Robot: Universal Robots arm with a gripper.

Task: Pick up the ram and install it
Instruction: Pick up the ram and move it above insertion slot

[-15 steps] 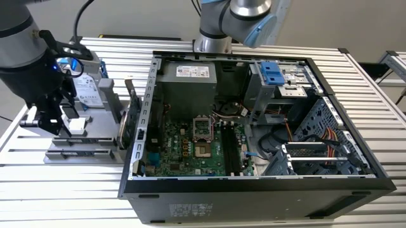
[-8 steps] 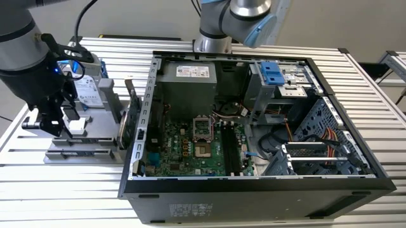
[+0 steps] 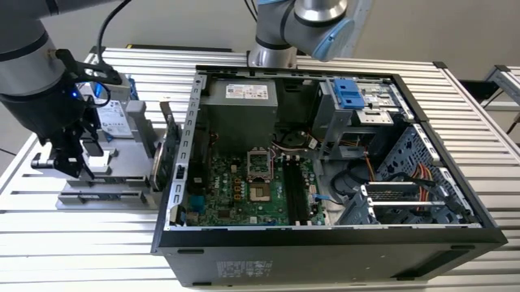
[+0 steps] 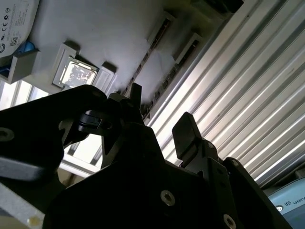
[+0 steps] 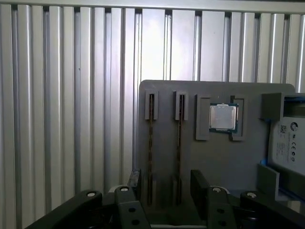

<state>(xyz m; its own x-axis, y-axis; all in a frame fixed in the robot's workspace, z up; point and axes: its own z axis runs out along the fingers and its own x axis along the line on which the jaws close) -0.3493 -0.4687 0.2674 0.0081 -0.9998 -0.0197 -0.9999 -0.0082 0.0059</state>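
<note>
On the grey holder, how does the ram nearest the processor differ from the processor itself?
The ram is a long, thin, dark strip standing on edge in a slot; the processor is square, silvery and lies flat in its pocket. Both sit on the grey holder.

Silver-grey arm (image 3: 33, 73) with blue joint cap (image 3: 335, 35), black cable (image 3: 114, 17), black claw (image 5: 166, 186).

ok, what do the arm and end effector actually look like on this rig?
The arm has silver-grey tube links, a light blue joint cap and a black wrist section. A black cable loops down to the wrist. The end effector is matte black, with two blocky fingers and silver screw heads on its body.
</note>
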